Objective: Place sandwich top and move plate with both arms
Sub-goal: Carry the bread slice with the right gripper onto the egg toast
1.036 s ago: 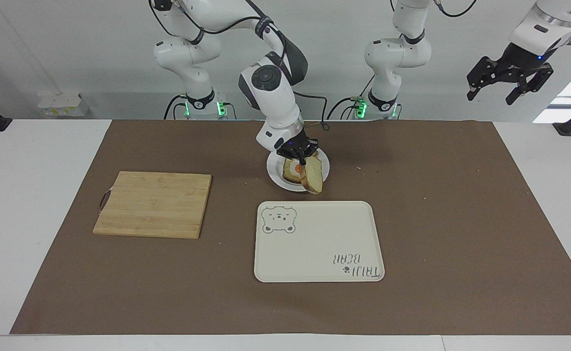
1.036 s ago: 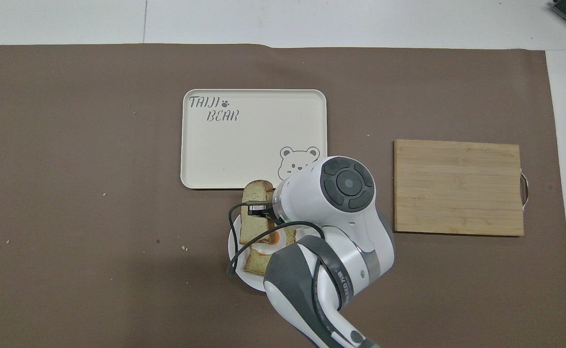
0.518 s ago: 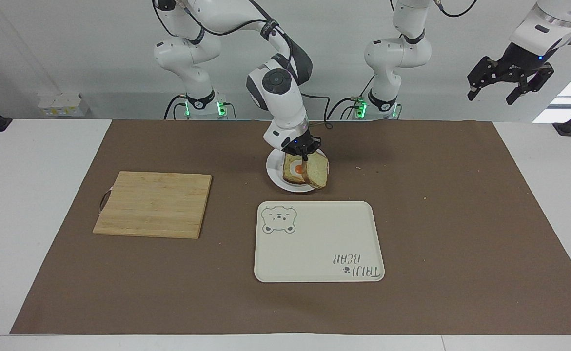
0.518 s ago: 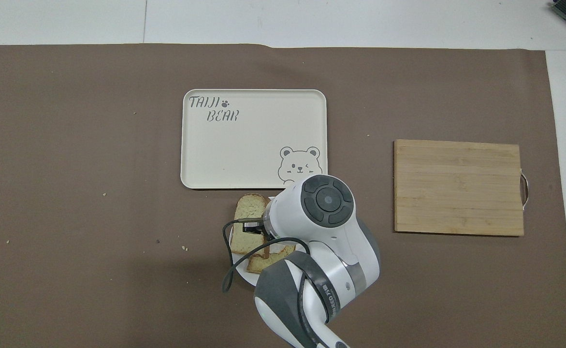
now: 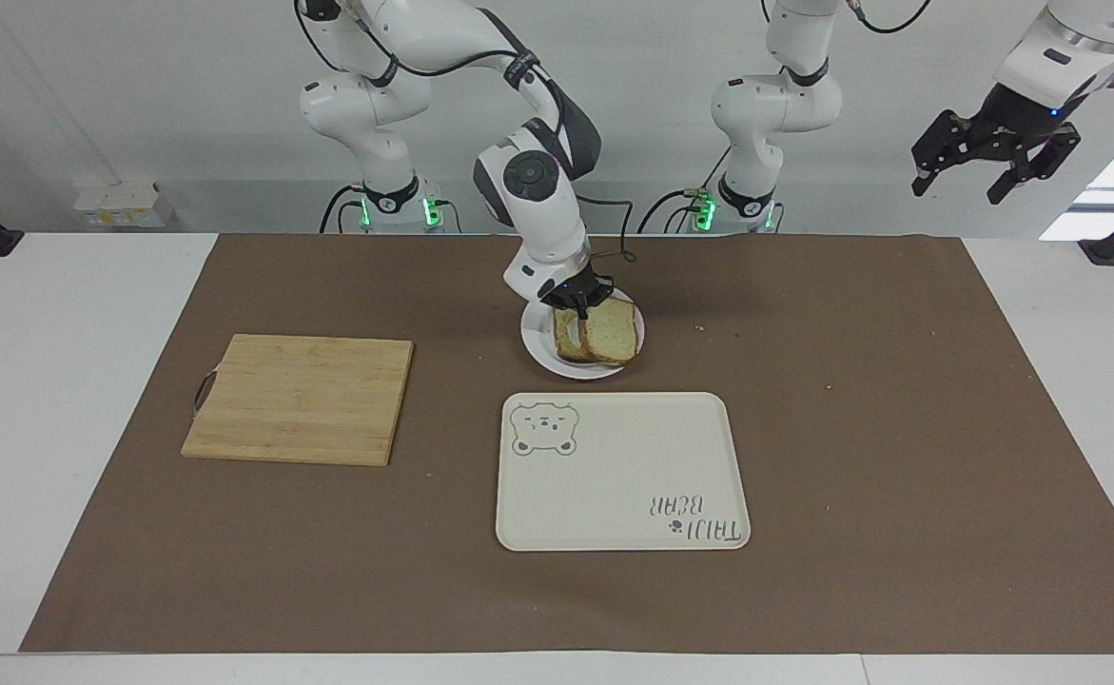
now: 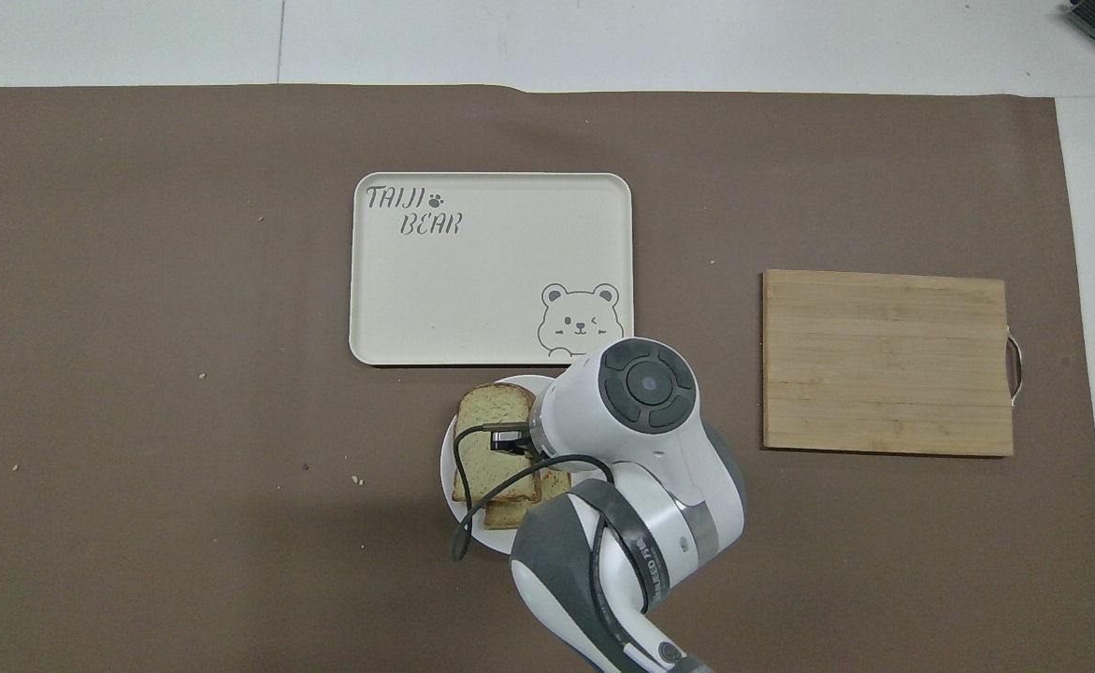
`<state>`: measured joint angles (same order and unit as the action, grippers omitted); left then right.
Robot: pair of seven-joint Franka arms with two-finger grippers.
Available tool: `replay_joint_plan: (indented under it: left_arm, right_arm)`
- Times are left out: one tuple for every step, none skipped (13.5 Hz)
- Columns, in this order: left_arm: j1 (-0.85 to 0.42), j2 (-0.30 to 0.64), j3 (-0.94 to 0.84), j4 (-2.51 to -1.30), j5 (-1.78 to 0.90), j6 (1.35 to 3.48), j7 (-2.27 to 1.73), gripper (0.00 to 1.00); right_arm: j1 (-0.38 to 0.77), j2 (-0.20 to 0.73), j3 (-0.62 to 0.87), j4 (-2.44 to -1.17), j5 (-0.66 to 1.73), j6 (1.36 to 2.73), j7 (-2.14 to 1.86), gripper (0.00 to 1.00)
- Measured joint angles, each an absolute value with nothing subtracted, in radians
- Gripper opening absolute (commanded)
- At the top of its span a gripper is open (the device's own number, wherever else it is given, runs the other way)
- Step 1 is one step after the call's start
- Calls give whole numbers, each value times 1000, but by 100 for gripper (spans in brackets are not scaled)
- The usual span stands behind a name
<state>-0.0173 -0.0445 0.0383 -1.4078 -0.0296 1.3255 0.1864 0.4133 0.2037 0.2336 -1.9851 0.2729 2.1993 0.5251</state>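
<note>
The small white plate sits on the brown mat near the robots, between the arm bases. On it lies a lower bread slice; its egg is hidden. The sandwich top lies almost flat over that slice, shifted toward the left arm's end. My right gripper is down at the top slice's edge toward the right arm's end and shut on it. In the overhead view the right arm covers part of the plate; the sandwich top shows beside the wrist. My left gripper waits open, high off the table's end.
A cream bear tray lies just farther from the robots than the plate, also in the overhead view. A wooden cutting board lies toward the right arm's end, also overhead. Crumbs dot the mat.
The right gripper has drawn the sandwich top back over the plate and lowered it from tilted on edge to almost flat on the egg slice, hiding the egg. The left arm has not moved.
</note>
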Motion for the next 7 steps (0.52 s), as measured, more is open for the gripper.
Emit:
replay_joint_plan:
  left_arm:
    - [-17,-45,38,-1408,-30,1325,186,100]
    - [-17,-45,38,-1408,-30,1325,186,100]
    - [-17,-45,38,-1408,-30,1325,186,100]
    - [-17,-45,38,-1408,-30,1325,186,100]
    - [-17,-45,38,-1408,-30,1325,186,100]
    - [-17,-45,38,-1408,-30,1325,186,100]
    - [-17,-45,38,-1408,-30,1324,186,100]
  right_arm:
    - [403,204,232,-1986,273,2199,514,0]
    - [395,205,231,-1986,273,2201,506,0]
    - [389,206,231,-1986,273,2204,503,0]
    - [382,206,230,-1986,273,2208,503,0]
    - [374,207,230,-1986,273,2209,503,43]
    - [368,208,230,-1986,273,2209,503,99]
    - [366,209,230,-1986,273,2209,503,100]
